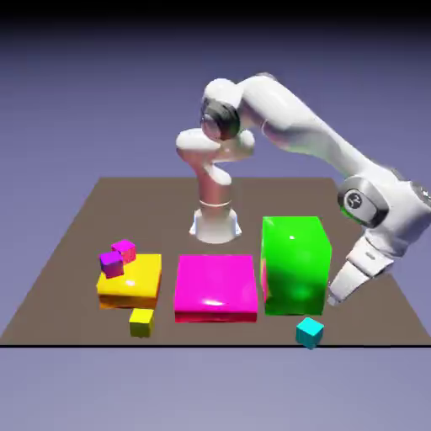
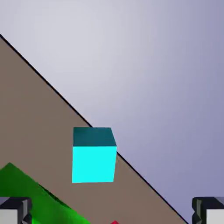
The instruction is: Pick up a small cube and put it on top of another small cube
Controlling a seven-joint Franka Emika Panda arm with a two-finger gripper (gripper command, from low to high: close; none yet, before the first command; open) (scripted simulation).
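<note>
In the exterior view, the cyan cube (image 1: 310, 332) is nearest, at the near edge of the table (image 1: 126, 210), on the right. The green block (image 1: 295, 265) stands just beside it, farther. The gripper (image 1: 334, 300) is right of this block. The arm (image 1: 307, 126) has a small mark on a joint, too small to read.

In the hand view, the gripper is wide open and holds nothing; the cyan cube lies ahead.

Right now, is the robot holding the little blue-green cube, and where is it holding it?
It holds nothing. The gripper is open, and the cyan cube is not between its fingertips.
</note>
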